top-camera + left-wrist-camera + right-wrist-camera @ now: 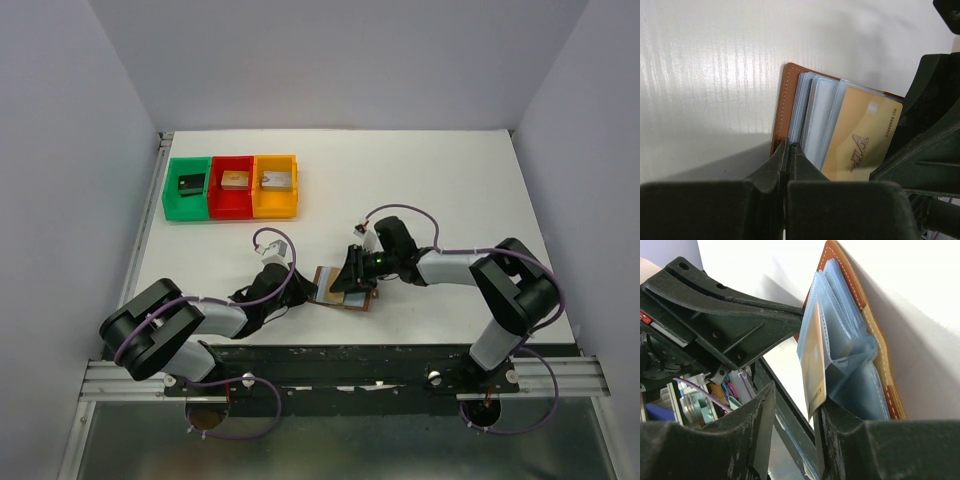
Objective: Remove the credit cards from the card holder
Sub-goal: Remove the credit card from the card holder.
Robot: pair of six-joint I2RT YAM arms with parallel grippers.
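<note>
The brown leather card holder (358, 298) lies open on the white table between both arms, its pale blue pockets (815, 110) fanned up. A tan-gold credit card (860, 135) marked VIP sticks out of one pocket. My left gripper (789, 145) is shut, its tips pinching the card holder's (781, 100) leather edge. My right gripper (795, 400) stands open around the gold card (814, 360). The card's lower edge rests against the right finger, and a wide gap separates it from the other finger. Other cards stay hidden in the card holder's (880, 355) pockets.
Green (186, 187), red (232, 186) and orange (275, 185) bins stand side by side at the back left, each with a small block inside. The black rail (340, 355) runs along the table's near edge, in front of the card holder.
</note>
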